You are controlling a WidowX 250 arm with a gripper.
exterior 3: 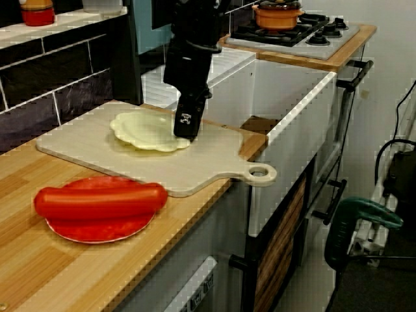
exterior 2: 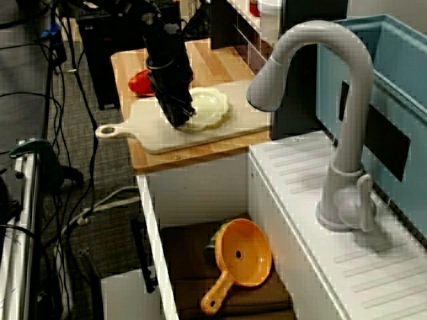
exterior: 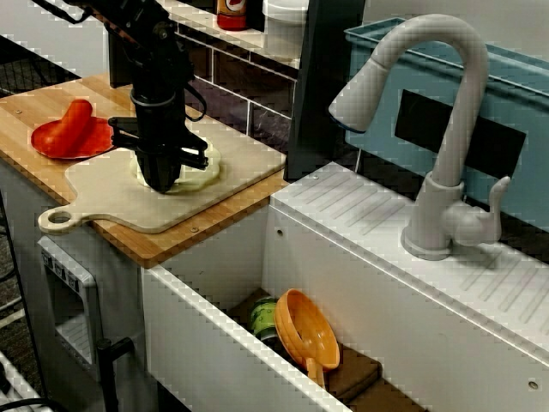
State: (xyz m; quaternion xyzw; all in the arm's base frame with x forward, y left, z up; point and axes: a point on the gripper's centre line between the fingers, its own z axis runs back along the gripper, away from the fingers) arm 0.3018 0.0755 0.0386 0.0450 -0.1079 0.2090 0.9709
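Item: pale scalloped plate (exterior 3: 144,130), flat on cutting board (exterior 3: 201,166). Likely light, rigid, slick plastic; thin raised rim is best hold. Gripper (exterior 3: 184,132) down at near rim; fingers' state cannot tell.

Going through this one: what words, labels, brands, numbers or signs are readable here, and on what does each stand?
No text can be read in any view.
White mark on the pincer, side view: too small to read.
Label on the red bottle: blurred.
Dark marks on the oven panel: too small to read.
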